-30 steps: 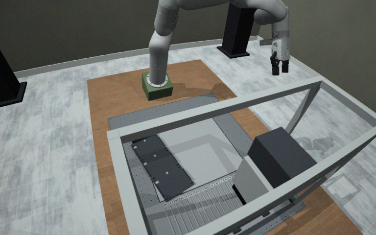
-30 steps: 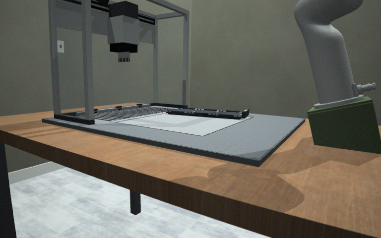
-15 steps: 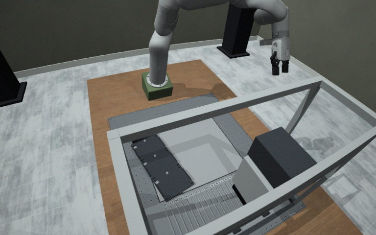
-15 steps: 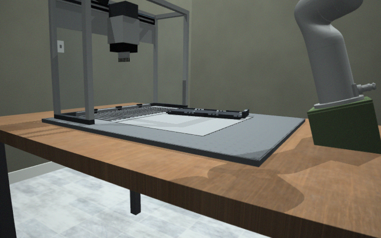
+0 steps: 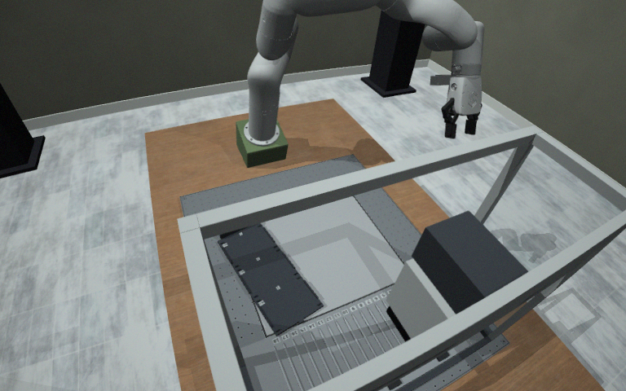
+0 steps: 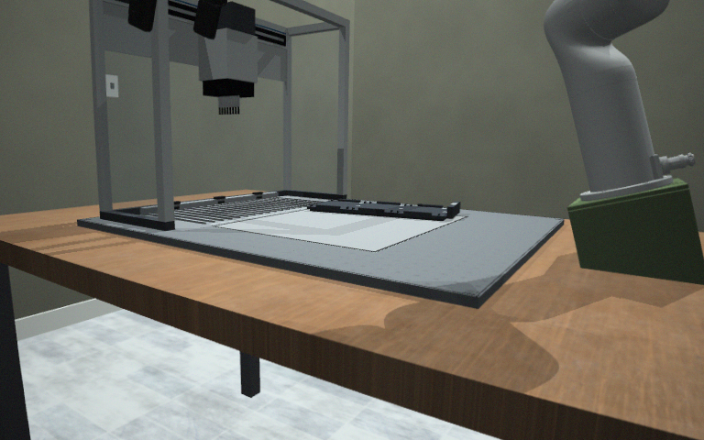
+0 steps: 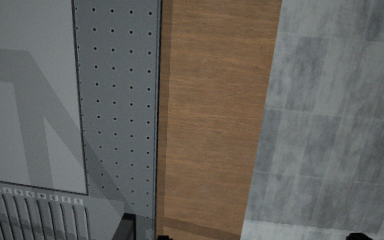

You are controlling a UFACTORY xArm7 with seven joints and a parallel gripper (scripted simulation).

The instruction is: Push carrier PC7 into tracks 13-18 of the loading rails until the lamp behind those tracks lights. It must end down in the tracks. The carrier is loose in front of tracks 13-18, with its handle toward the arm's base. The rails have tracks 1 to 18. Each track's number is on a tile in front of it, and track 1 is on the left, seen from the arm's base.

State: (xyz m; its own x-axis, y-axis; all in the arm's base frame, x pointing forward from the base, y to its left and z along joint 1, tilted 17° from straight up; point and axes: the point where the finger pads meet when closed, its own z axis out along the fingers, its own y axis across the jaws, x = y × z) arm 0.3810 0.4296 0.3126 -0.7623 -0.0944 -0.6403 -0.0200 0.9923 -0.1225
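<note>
The carrier PC7 [image 5: 270,278] [image 6: 384,209] is a flat dark plate. It lies slightly askew on the pale sheet [image 5: 341,262] [image 6: 342,228], in front of the loading rails [image 5: 332,343] [image 6: 233,207] [image 7: 40,220]. One end is near the row of number tiles [image 5: 332,318] [image 7: 40,197]. My gripper [image 5: 459,126] [image 7: 260,237] is open and empty. It hangs high over the table's side edge, outside the frame and far from the carrier. The wrist view shows only its fingertips at the bottom edge, and the carrier is out of that view. I cannot make out the lamp.
A grey gantry frame [image 5: 369,177] [image 6: 161,129] stands over the rails, with a dark head [image 5: 466,262] [image 6: 228,57] hanging from its beam. The perforated grey baseplate [image 5: 276,184] [image 6: 467,259] [image 7: 120,100] lies on the wooden table [image 5: 184,151] [image 6: 259,295] [image 7: 215,125]. The arm's green base [image 5: 261,149] [image 6: 632,233] stands behind it.
</note>
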